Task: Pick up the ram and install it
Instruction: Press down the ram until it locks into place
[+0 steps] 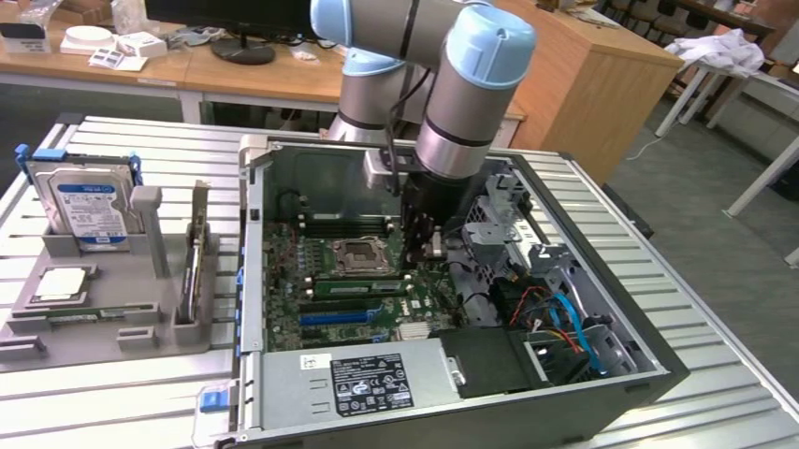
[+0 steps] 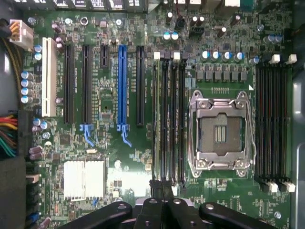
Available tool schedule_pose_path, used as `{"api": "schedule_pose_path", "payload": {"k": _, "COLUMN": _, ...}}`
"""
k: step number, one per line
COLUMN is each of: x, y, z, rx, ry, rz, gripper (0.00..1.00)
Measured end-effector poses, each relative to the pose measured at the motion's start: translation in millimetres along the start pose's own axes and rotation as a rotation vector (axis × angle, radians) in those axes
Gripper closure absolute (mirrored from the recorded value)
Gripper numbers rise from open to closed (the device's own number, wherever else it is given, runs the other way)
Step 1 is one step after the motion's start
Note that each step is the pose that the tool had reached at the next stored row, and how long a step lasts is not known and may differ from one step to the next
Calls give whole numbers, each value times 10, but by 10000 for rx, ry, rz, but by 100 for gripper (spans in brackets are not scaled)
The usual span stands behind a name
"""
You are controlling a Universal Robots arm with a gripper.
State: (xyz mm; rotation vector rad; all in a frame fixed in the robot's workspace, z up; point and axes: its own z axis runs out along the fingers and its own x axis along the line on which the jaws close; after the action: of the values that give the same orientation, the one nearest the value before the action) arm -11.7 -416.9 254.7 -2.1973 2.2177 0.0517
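- The ram (image 2: 155, 124), a thin pale-green stick, lies lengthwise in the outermost slot of a bank of four black memory slots in the wrist view, on the side of the bank away from the processor socket (image 2: 220, 131).
- Whether the ram is fully seated in that slot cannot be told.
- The hand (image 2: 162, 188) is clenched, its dark fingertips pressed together just over one end of that slot bank, at the ram's end.
- Whether the fingertips actually touch the ram cannot be told.
- In the exterior view the hand (image 1: 425, 245) reaches straight down into the open computer case (image 1: 600, 374), beside the empty socket (image 1: 358, 254).
- The green motherboard (image 2: 105, 143) carries a blue expansion slot (image 2: 122, 86) among black ones.
- On the exterior view's left, a grey tray (image 1: 75, 346) holds an upright blue-labelled hard drive (image 1: 90, 206).
- Case and tray both rest on a ribbed metal desk (image 1: 100, 402).
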Motion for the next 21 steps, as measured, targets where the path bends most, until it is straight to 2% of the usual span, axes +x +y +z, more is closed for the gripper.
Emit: {"api": "schedule_pose_path", "payload": {"k": 21, "x": 5, "y": 464, "z": 6, "rx": 13, "ry": 0, "rz": 0, "gripper": 89}}
